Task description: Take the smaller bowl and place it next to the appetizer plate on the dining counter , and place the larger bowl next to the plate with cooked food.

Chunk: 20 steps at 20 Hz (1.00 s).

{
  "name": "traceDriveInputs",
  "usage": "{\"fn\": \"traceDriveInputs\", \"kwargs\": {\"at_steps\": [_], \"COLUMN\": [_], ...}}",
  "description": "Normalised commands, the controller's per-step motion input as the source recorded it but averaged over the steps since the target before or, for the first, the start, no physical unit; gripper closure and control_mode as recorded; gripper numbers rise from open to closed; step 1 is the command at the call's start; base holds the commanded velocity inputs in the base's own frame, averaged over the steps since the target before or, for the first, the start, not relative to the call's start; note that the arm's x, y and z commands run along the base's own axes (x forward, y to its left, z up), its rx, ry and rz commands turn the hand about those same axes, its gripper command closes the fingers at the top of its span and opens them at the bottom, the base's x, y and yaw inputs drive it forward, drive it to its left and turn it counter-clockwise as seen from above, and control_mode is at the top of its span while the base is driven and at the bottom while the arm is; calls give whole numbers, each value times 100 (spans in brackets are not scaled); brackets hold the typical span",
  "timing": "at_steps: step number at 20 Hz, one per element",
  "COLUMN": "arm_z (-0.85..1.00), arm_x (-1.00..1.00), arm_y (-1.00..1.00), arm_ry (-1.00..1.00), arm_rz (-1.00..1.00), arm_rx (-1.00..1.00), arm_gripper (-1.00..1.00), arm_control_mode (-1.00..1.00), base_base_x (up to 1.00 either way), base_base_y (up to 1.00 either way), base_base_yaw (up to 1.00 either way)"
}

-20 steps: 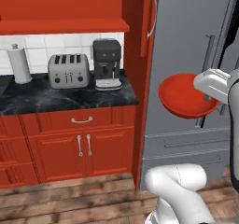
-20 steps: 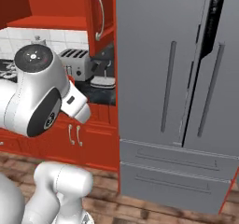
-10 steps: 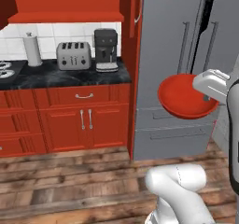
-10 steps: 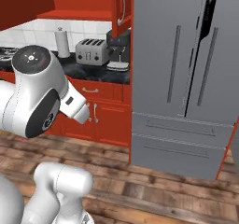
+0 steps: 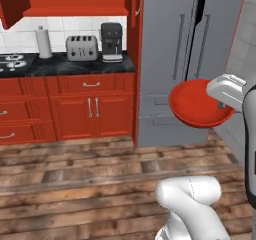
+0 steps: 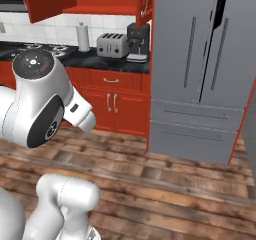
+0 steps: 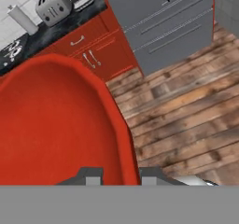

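- The tool point(image 7: 116, 175) is clamped on the rim of the smaller bowl point(image 5: 199, 104), one dark fingertip point(image 7: 92, 176) on each side of the red edge.
- The bowl is up in the air in front of the big grey fridge point(image 5: 186, 59), above the wood floor point(image 5: 75, 179). It touches nothing but the tool.
- In the left base view the bowl tips a little, with its red inside facing the camera and the white hand at its right edge.
- To the left of the fridge there are red cupboards point(image 5: 75, 106) under a dark tabletop point(image 5: 65, 64).
- On that tabletop stand a silver toaster point(image 5: 82, 47), a black coffee maker point(image 5: 111, 41) and a paper towel roll point(image 5: 43, 42). A stove burner point(image 5: 12, 60) is at the far left.
- These things are well apart from the bowl.
- The floor between the robot and the cupboards is bare, so there is open room there.
- The right base view shows the big white arm point(image 6: 40, 104) close up at the left, plus the toaster point(image 6: 111, 45) and the fridge point(image 6: 200, 69).
- The hand view shows the red bowl point(image 7: 56, 125) very close, with the floor point(image 7: 186, 111) beside it.
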Motion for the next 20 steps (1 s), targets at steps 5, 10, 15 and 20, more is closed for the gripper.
{"fn": "traceDriveInputs", "kwargs": {"at_steps": [5,10,15,20], "arm_z": [0,0,0,0], "arm_x": [0,0,0,0], "arm_y": [0,0,0,0], "arm_ry": [0,0,0,0], "arm_rz": [0,0,0,0], "arm_rx": [0,0,0,0], "arm_gripper": [100,100,100,100], "arm_control_mode": [100,100,100,100], "base_base_x": [-100,-100,-100,-100], "base_base_y": [27,29,38,41], "base_base_yaw": [3,2,1,0]}}
